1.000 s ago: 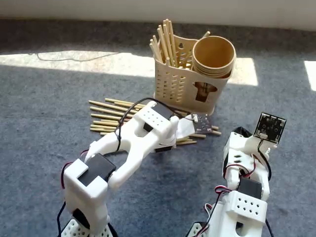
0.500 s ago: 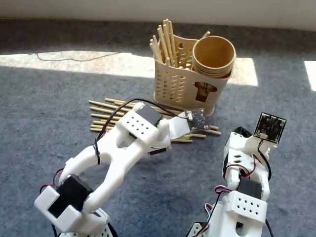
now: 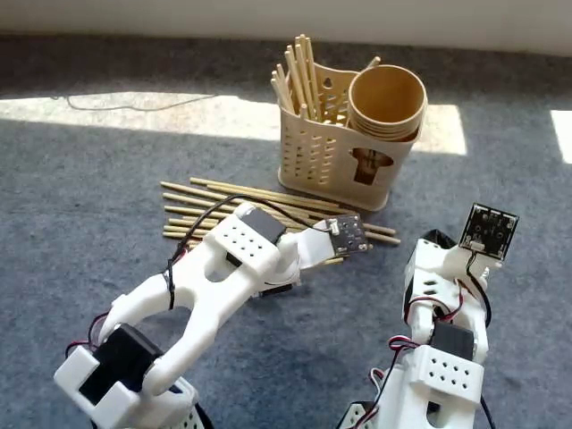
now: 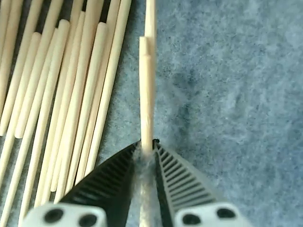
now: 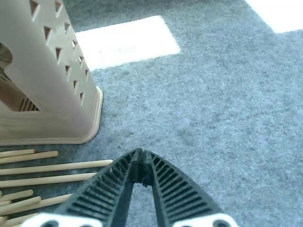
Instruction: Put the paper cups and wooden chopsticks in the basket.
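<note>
**While loose chopsticks (image 3: 201,214) lie by the basket (image 3: 335,161), the left end effector (image 4: 147,142) pinches a pair**

Where sun falls on the grey carpeted worktop (image 3: 80,259), the basket stands upright, holding nested paper cups (image 3: 387,103) and bundled chopsticks (image 3: 299,76). The left end effector is clamped on the pinched chopsticks (image 4: 147,90), seemingly two, low over the worktop. The right end effector (image 5: 140,163) is pressed together on nothing, near the basket's foot.

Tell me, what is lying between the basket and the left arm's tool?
Loose wooden chopsticks lie on the carpet between the basket and the left tool. The high view shows this.
</note>
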Tool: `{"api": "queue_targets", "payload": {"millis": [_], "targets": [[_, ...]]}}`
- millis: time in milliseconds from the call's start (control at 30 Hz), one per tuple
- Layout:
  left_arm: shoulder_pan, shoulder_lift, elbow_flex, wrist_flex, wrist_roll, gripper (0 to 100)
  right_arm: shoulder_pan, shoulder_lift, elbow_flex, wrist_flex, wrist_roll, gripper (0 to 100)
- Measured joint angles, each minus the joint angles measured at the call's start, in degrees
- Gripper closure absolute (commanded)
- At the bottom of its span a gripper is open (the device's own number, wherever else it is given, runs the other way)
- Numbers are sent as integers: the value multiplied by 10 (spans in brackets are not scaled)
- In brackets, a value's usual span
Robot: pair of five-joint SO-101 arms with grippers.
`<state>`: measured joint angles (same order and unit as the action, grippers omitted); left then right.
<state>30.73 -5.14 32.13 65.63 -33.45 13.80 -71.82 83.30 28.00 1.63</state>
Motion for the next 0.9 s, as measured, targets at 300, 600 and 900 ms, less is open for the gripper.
{"api": "queue_targets", "payload": {"millis": [300,600,900], "targets": [[1,0,4,-6,0,934,0,0,0,0,0,988],[0,60,10,-36,-1,989,0,0,0,0,0,988],[1,73,10,-36,-1,993,0,0,0,0,0,988]]}}
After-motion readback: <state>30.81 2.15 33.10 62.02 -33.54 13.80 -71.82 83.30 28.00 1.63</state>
